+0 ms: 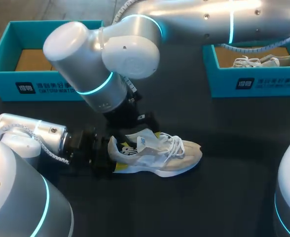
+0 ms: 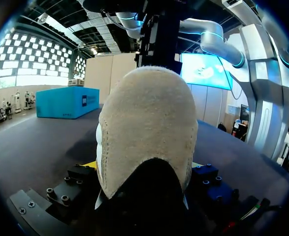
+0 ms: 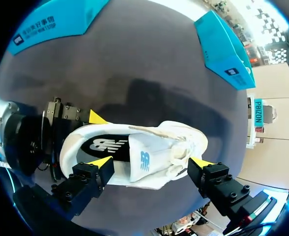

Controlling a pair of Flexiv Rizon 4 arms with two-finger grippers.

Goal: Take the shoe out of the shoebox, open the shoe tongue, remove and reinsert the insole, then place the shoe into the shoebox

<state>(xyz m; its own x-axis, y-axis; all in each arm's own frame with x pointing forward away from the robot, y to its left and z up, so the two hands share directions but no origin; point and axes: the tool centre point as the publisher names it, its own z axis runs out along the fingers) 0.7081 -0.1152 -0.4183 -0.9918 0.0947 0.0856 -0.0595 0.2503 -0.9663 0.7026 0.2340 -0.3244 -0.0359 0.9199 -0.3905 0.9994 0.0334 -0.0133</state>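
Presently the shoe (image 1: pixel 157 154) lies on its sole on the table (image 1: pixel 224 197), outside both boxes, toe pointing towards your right arm's side. Your left gripper (image 2: pixel 143 167) is clenched on the heel: the heel fills the space between its fingers and appears pressed from both sides. Your right gripper (image 3: pixel 151 162) hangs above the shoe's opening with its fingers spread wide and nothing between them.

Finding: the tongue (image 3: pixel 143 160) stands lifted away from the opening, and the insole (image 3: pixel 107 145) shows dark inside the heel end. I judge the step in hand to be drawing out the insole.

Recommendations:
- Keep your left grip firm and low on the heel, so the shoe cannot tip or slide when the insole is pulled.
- Narrow your right fingers before descending; as spread, they straddle the whole upper.
- Enter at the heel end, where the insole is exposed, and keep clear of the laces and the left fingers just beside it.
- Lift the insole's rear edge first, then draw it out along the shoe.

The empty shoebox (image 1: pixel 36 86) stands well apart, at the table's far left.
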